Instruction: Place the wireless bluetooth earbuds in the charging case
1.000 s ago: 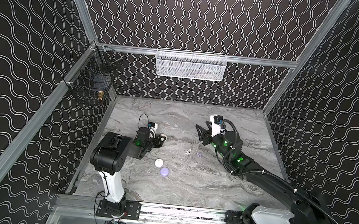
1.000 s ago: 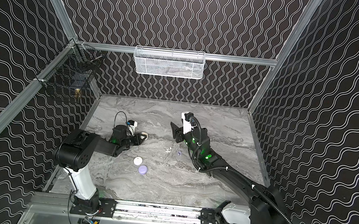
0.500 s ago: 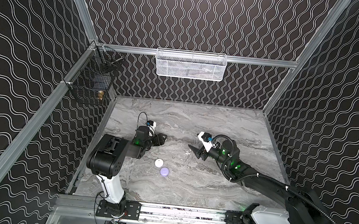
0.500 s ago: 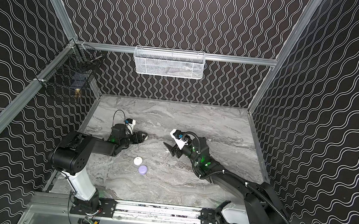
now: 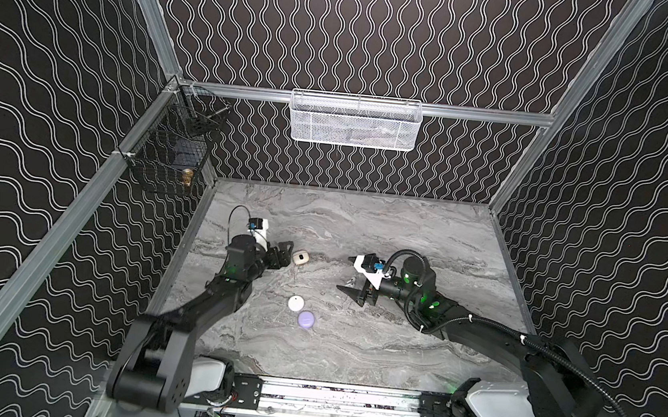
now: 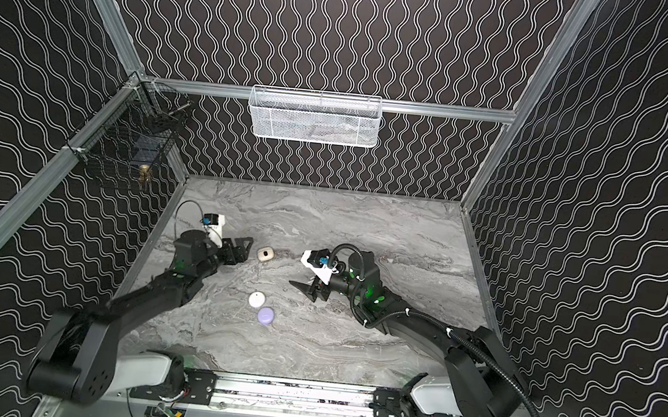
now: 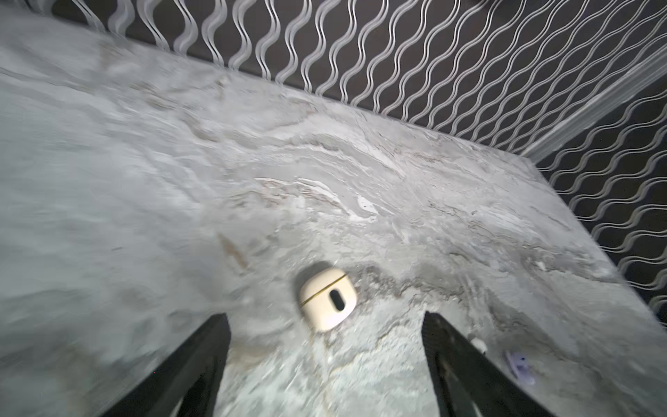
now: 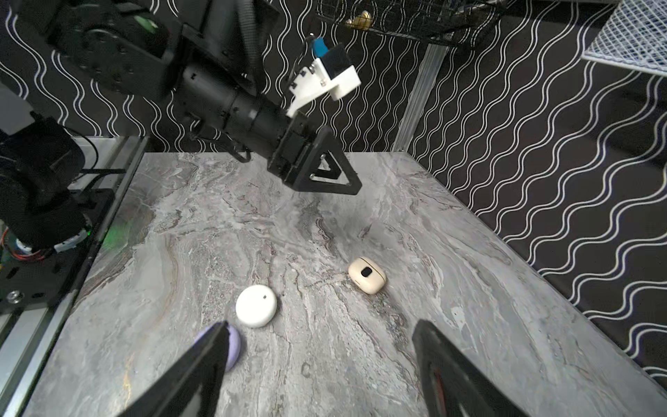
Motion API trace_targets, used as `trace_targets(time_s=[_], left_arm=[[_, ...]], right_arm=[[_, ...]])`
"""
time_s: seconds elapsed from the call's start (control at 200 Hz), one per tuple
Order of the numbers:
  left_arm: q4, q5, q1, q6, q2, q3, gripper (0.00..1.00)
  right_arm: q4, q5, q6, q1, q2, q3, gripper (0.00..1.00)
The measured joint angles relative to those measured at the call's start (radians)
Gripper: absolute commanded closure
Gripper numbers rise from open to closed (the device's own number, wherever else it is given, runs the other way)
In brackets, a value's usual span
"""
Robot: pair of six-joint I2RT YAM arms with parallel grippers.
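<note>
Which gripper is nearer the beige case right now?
Left. The left gripper sits open just beside the beige case, not touching; the right gripper is farther off on its other side.

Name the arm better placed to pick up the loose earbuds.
Right, probably. The right hand, open, hangs beside the earbuds; the left hand, also open, faces the beige case, farther from them.

A shut cream charging case (image 5: 300, 257) lies left of centre, a lavender earbud (image 7: 519, 365) right of it. A round white case (image 5: 295, 303) and a lavender case (image 5: 305, 319) sit nearer.
</note>
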Motion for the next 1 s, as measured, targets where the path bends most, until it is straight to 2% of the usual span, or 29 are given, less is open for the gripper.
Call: trace_targets(time_s=[0.15, 0.27, 0.42, 0.5, 0.616, 0.811, 1.001], left_arm=[[-0.051, -0.111, 0.001, 0.021, -0.274, -0.145, 0.13], [-0.07, -0.144, 0.001, 0.016, -0.36, -0.23, 0.14], [-0.047, -0.136, 0.001, -0.006, -0.389, -0.287, 0.19], [-0.046, -0.121, 0.001, -0.008, -0.405, -0.319, 0.15], [-0.007, -0.121, 0.0, -0.01, -0.423, -0.337, 0.17], [0.027, -0.105, 0.0, -0.009, -0.37, -0.331, 0.19], [0.041, -0.094, 0.0, -0.009, -0.335, -0.32, 0.2]], right_arm=[[0.066, 0.243, 0.036, 0.169, 0.021, -0.002, 0.19], [0.113, 0.383, 0.113, 0.239, 0.026, -0.002, 0.19], [0.133, 0.5, 0.266, 0.283, 0.058, 0.018, 0.2], [0.101, 0.567, 0.319, 0.333, 0.098, 0.063, 0.19], [0.042, 0.665, 0.393, 0.38, 0.186, 0.121, 0.19], [-0.054, 0.748, 0.474, 0.382, 0.332, 0.225, 0.18], [-0.125, 0.787, 0.486, 0.382, 0.407, 0.282, 0.13]])
